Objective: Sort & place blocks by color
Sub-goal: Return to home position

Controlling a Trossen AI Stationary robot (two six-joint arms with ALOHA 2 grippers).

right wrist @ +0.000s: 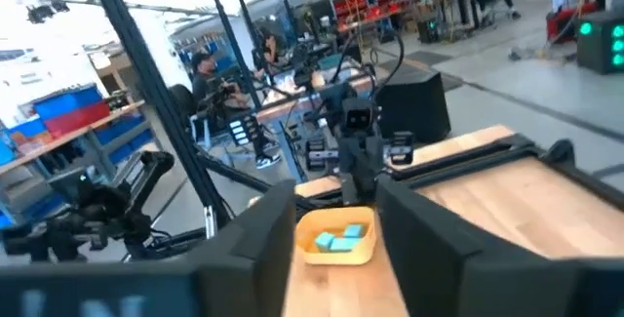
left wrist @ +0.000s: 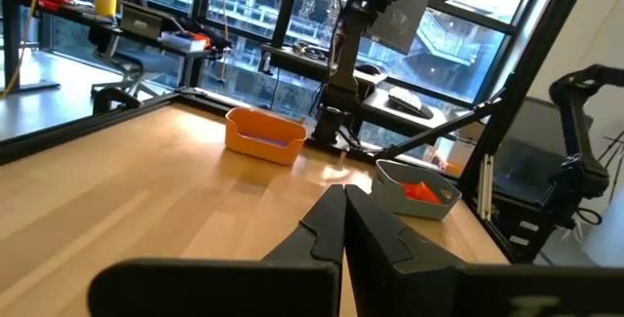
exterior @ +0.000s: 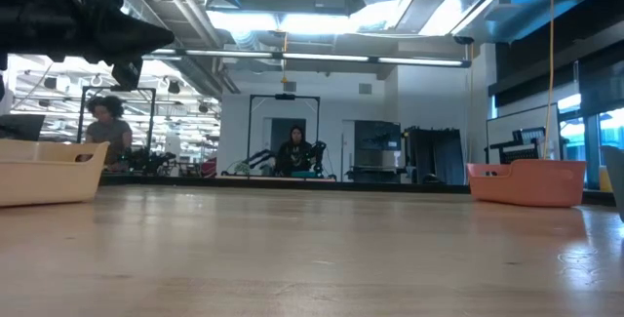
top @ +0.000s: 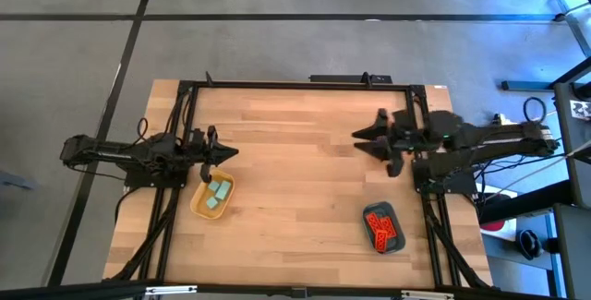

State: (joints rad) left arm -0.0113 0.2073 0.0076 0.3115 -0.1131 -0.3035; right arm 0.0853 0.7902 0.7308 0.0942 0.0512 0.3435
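On the tabletop [top: 295,171], yellow tray [top: 196,206] is holding pale teal blocks [top: 218,195], dark teal tray [top: 383,208] holding red-orange blocks [top: 382,230]; left end effector [left wrist: 344,192] hovering closed, empty; right end effector [top: 360,140] partly open, empty.

Wide free lane across table middle [top: 295,162] — obstacles only toward sides: yellow tray [top: 198,206] left, teal tray [top: 390,210] right.

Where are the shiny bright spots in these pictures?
Low view: ceiling lights glow brightest, above the table. Left wrist view: daylight pours through the windows, and a shiny patch sits on the table beside the orange tray.
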